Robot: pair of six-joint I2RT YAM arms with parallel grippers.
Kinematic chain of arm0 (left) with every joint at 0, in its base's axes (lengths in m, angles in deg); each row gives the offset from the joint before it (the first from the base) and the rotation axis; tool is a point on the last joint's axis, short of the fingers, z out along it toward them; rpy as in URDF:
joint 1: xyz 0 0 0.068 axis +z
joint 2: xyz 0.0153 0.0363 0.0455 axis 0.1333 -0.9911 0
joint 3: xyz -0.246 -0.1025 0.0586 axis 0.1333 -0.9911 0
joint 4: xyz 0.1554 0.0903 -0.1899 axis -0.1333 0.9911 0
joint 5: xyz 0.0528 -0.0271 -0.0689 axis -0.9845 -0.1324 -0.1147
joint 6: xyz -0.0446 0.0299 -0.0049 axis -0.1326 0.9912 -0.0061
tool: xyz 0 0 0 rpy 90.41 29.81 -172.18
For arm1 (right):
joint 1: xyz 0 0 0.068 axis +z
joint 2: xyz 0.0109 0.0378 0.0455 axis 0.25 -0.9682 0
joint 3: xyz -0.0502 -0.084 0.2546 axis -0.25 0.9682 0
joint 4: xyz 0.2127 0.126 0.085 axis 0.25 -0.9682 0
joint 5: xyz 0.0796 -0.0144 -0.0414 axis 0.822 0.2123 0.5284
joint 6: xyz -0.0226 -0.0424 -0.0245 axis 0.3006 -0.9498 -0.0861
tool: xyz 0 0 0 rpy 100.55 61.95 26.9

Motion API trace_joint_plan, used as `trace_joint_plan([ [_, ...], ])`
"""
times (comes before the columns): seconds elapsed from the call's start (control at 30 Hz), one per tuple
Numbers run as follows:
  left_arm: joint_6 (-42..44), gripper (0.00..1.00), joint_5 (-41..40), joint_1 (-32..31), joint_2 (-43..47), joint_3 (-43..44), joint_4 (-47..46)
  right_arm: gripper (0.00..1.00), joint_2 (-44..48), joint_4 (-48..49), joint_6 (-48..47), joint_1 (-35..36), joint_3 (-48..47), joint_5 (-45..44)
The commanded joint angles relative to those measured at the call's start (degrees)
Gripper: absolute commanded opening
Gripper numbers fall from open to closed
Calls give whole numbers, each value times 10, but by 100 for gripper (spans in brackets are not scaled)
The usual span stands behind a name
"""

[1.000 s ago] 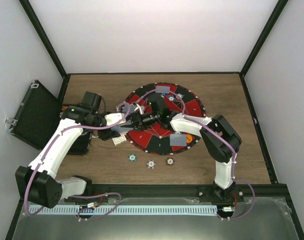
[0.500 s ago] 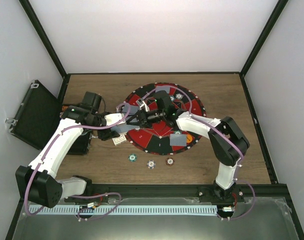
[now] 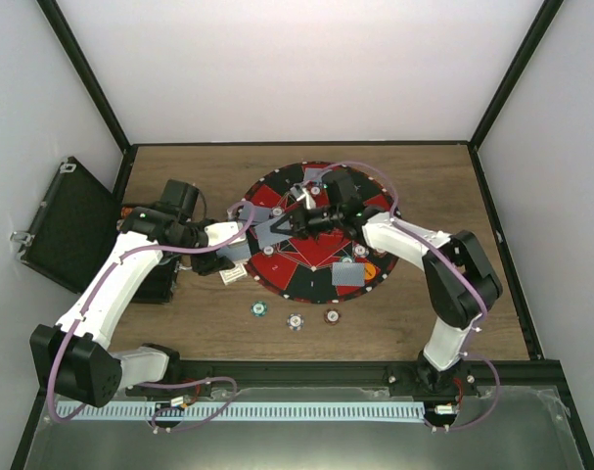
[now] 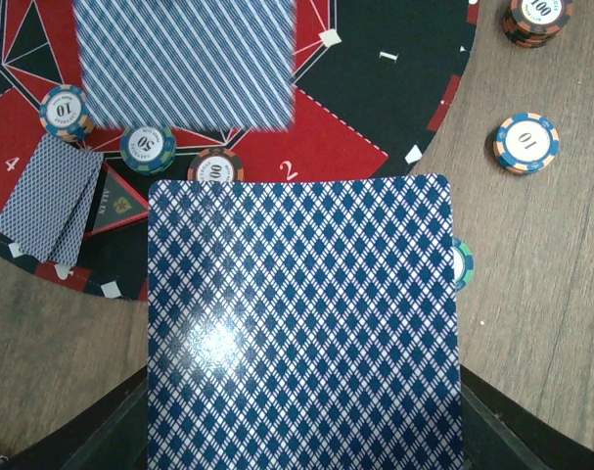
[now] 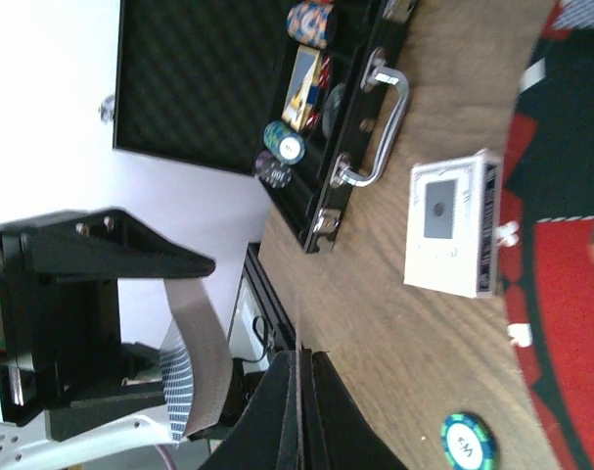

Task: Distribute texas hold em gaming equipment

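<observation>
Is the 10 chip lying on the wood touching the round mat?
Apart. Left wrist view shows bare wood between the 10 chip and the mat.

The deck (image 4: 301, 323), blue diamond-patterned backs up, is held level above the near-left rim of the mat (image 3: 306, 257), and a single card (image 4: 184, 64), blurred, hangs just beyond it over the red sectors. On the mat, a pair of overlapping cards (image 4: 50, 196) lies face down at the rim beside three chips marked 10 (image 4: 64, 110), 50 (image 4: 147, 147) and 100 (image 4: 215, 168); further cards lie at its far edge (image 3: 321, 176) and near-right edge (image 3: 350, 274). On the table (image 3: 424, 186), just off the mat's near edge, lie a green chip (image 3: 260, 309), a blue-and-orange chip (image 3: 295, 320) and a brown chip (image 3: 332, 315).
</observation>
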Motion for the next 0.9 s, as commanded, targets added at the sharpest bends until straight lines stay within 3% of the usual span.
trace_joint_plan([
  [0.0, 8, 5, 19, 1, 1, 17, -6, 1, 17, -13, -15, -53, -10, 10],
  [0.17, 8, 5, 23, 1, -5, 19, -6, 1, -61, -70, -65, -128, -113, 5],
  [0.53, 7, 5, 39, 1, -16, 19, -4, 4, -373, -198, -119, -219, -506, -68],
  [0.67, 7, 4, 45, 1, -12, 17, -3, 5, -448, -200, -104, -229, -574, -78],
  [0.87, 7, 5, 44, 1, -10, 14, -4, 8, -471, -200, -107, -231, -604, -107],
])
